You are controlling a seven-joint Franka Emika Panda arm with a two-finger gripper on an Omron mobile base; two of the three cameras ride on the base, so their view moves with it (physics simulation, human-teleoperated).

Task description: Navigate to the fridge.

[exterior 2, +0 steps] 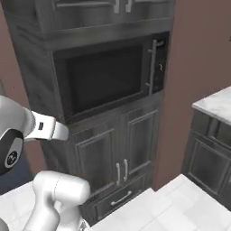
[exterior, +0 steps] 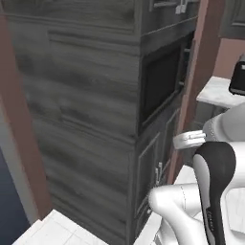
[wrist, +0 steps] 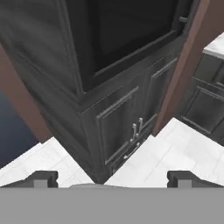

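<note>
Directly ahead: dark cabinet (exterior 2: 103, 158) housing black microwave (exterior 2: 106, 79).

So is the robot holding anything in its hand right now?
No, nothing is held. In the hand view the end effector is open, its fingertips wide apart with only white floor and the dark cabinet beyond them.

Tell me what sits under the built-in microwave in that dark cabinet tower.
Under the microwave sit two closed cabinet doors with vertical silver handles, then a drawer with a horizontal pull just above the white tiled floor. Their contents are hidden, since everything is shut.
</note>
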